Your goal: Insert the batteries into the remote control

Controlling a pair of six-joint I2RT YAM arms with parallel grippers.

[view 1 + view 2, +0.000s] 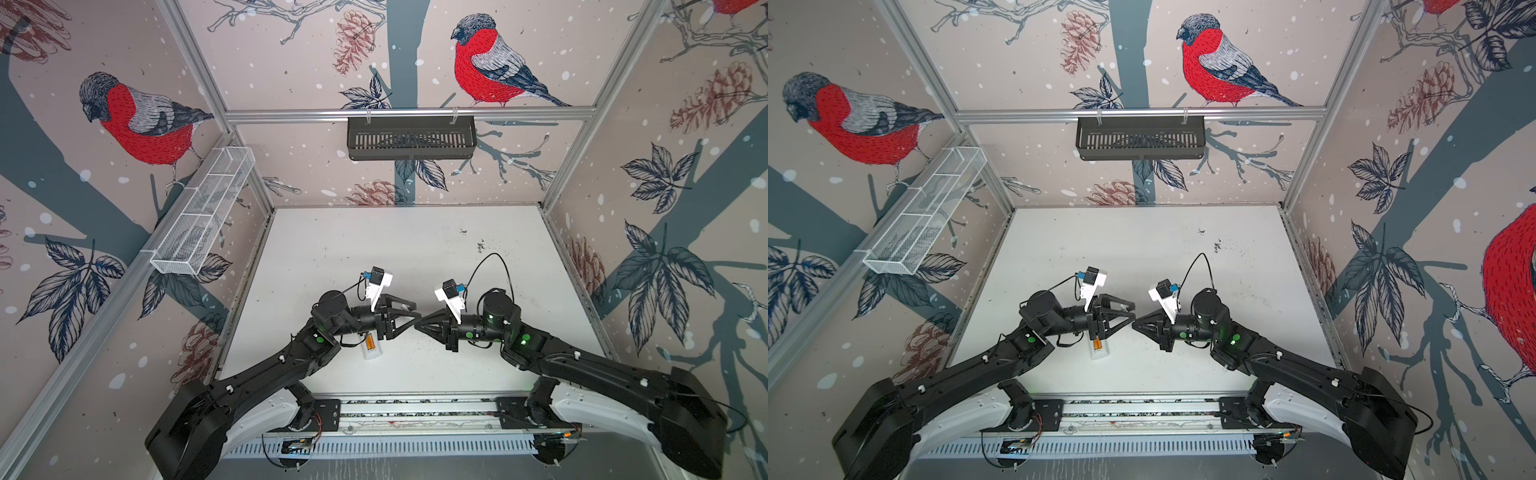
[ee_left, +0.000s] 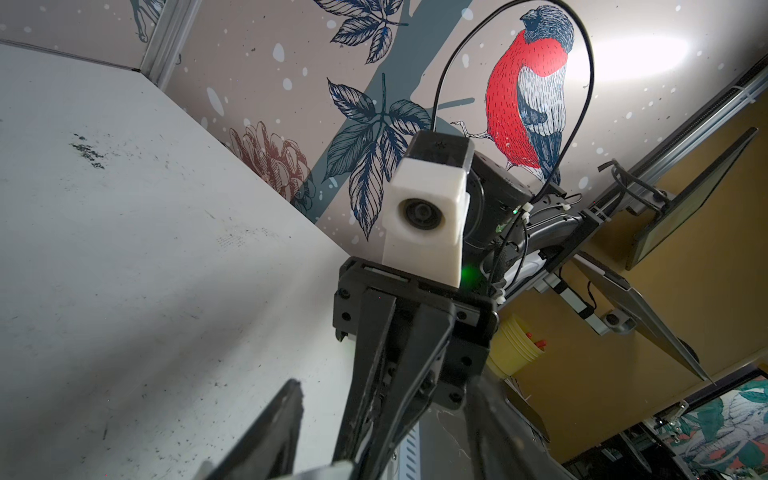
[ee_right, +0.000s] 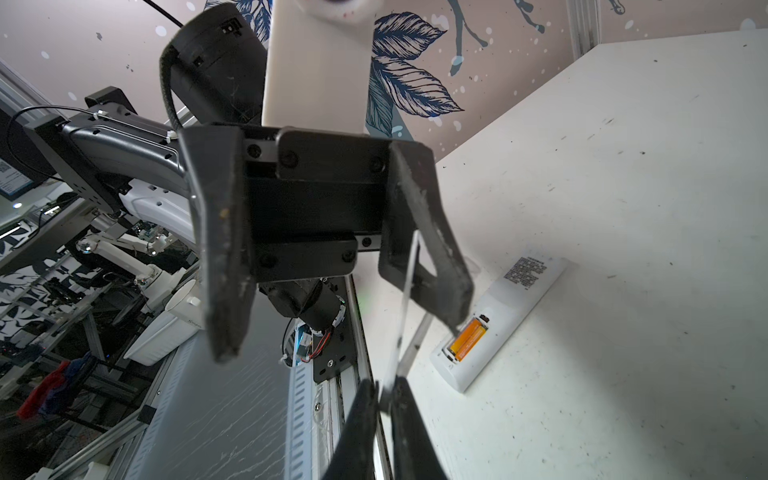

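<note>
Grip looks firm: my right gripper (image 3: 384,395) pinches a thin white plate (image 3: 401,328), probably the lid. Facing it, my left gripper (image 3: 340,336) has jaws spread wide, empty. Farther, under that one, the remote control (image 3: 515,299) lies back-up, the batteries (image 3: 467,338) seated; the lid must go on flat and slowly.

slim white rectangular plastic remote control (image 3: 509,305), grey print block on its back; two orange-gold cylindrical batteries (image 3: 467,338) inside. thin white plastic plate (image 3: 411,345) near the remote. white table (image 1: 395,249), dark-speckled. beige wall panels (image 1: 291,54): red-breasted grey birds, navy leaves, brown cones. black slotted basket (image 1: 411,139); white mesh basket (image 1: 203,216).
</note>
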